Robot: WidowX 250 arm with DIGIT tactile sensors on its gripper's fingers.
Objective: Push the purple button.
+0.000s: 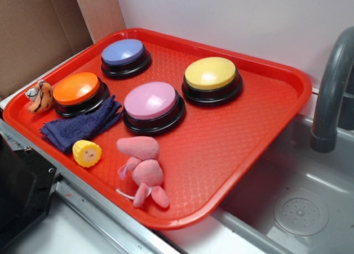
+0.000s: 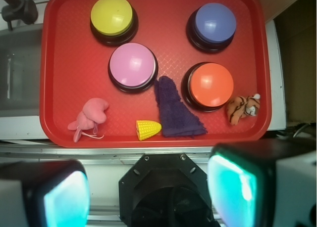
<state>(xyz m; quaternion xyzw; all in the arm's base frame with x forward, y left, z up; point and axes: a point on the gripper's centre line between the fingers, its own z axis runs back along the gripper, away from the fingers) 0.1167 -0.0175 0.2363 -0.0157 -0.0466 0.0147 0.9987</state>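
The fingers (image 2: 148, 192) stand spread wide and hold nothing, their two pale pads (image 2: 64, 197) at the lower corners of the wrist view, high above and outside the near rim of the red tray (image 2: 64, 78). The exterior view does not show them at all, so the press has not begun.

To press well, I judge the fingers should first close, so that one blunt tip meets the dome rather than straddling it. Then they should travel over the tray and come straight down on the crown of the purple button (image 2: 214, 23), since a hit on the sloping edge could slide off or shove the base.

In the wrist view that button lies near the middle of the tray, well apart from the fingers. The orange button (image 2: 210, 85) sits to the right of it, so the path should stay clear of that one. The dark blue cloth (image 2: 174, 111) lies nearer still, beside the orange button, with a toy tiger (image 2: 242, 108) at the right rim.

The blue button at the far right is the likely wrong target; its top is bluish, the mid-tray one lilac-pink. In the exterior view the purple button (image 1: 125, 53) is near mid-tray.
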